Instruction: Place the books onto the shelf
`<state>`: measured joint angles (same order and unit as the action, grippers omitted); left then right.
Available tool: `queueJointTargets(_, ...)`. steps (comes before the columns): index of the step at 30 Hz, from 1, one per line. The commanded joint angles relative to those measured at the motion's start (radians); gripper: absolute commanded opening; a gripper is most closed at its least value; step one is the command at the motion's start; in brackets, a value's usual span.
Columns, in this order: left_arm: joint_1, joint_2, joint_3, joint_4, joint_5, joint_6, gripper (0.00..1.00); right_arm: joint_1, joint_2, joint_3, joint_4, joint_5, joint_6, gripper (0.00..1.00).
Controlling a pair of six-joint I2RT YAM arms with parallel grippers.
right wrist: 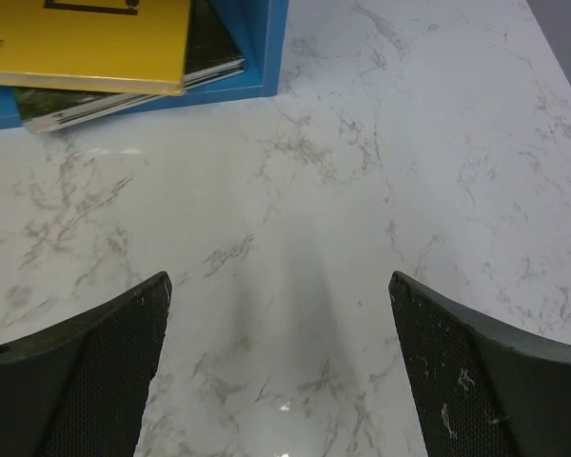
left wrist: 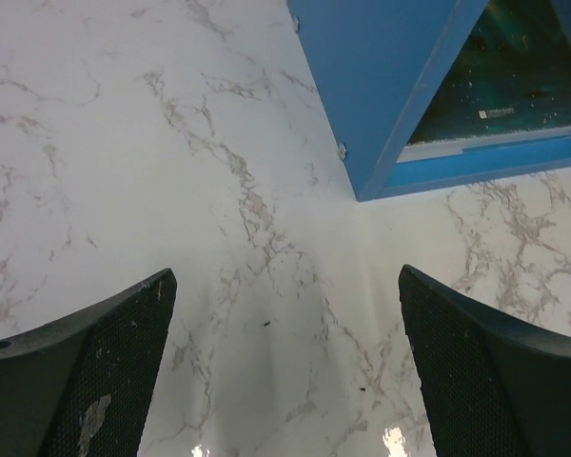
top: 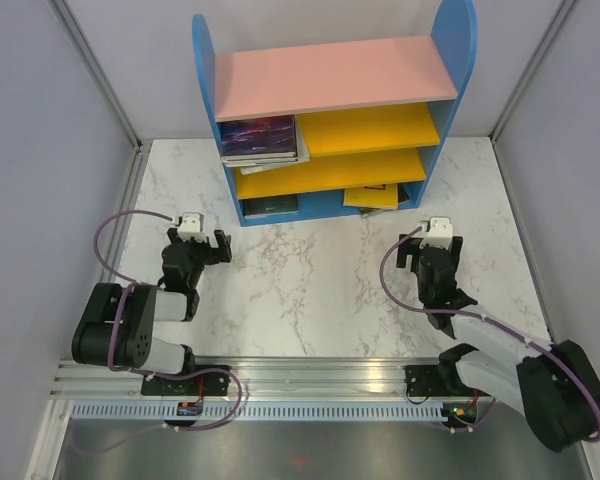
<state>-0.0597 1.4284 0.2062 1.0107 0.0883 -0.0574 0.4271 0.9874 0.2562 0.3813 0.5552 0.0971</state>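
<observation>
Currently: one shelf [top: 335,76], books [top: 260,138] in three spots; left end effector [left wrist: 285,276], right end effector [right wrist: 281,278] both spread, empty.

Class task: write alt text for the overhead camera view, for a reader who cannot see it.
A blue bookcase with a pink top holds books at the back of a marble table. Nearer, the left gripper and right gripper are open and empty.

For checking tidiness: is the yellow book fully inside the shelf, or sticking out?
Sticking out: the yellow book lies flat, its edge overhanging the blue base of the shelf.
</observation>
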Motion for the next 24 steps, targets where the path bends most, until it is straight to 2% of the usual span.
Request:
queueJointTargets(1,0.003,0.009,0.013,0.131,-0.085,0.068,1.0,-0.091,0.124,-0.041,0.385,-0.141,-0.126,0.98)
queueJointTargets(5,0.003,0.004,0.015,0.127,-0.085,0.068,1.0,-0.189,0.324,-0.051,0.641,-0.156,-0.097,0.98)
queueJointTargets(7,0.003,0.0,0.018,0.114,-0.085,0.068,1.0,-0.206,0.39,-0.035,0.697,-0.23,-0.146,0.98)
queueJointTargets(8,0.003,0.001,0.018,0.117,-0.085,0.068,1.0,-0.237,0.471,-0.034,0.785,-0.3,-0.155,0.98)
queueJointTargets(10,0.003,0.003,0.018,0.118,-0.085,0.068,1.0,-0.283,0.511,-0.034,0.805,-0.287,-0.067,0.98)
queueJointTargets(11,0.003,0.004,0.016,0.117,-0.085,0.068,1.0,-0.327,0.569,-0.053,0.918,-0.288,-0.044,0.98)
queueJointTargets(13,0.003,0.003,0.018,0.118,-0.085,0.07,1.0,-0.338,0.531,-0.026,0.787,-0.278,-0.027,0.98)
queueJointTargets(14,0.003,0.003,0.018,0.117,-0.085,0.068,1.0,-0.338,0.557,-0.034,0.86,-0.305,-0.033,0.98)
queueJointTargets(16,0.003,0.003,0.019,0.118,-0.085,0.068,1.0,-0.34,0.547,-0.017,0.805,-0.376,-0.062,0.98)
queueJointTargets(24,0.003,0.006,0.019,0.115,-0.085,0.068,1.0,-0.338,0.542,-0.02,0.815,-0.373,-0.063,0.98)
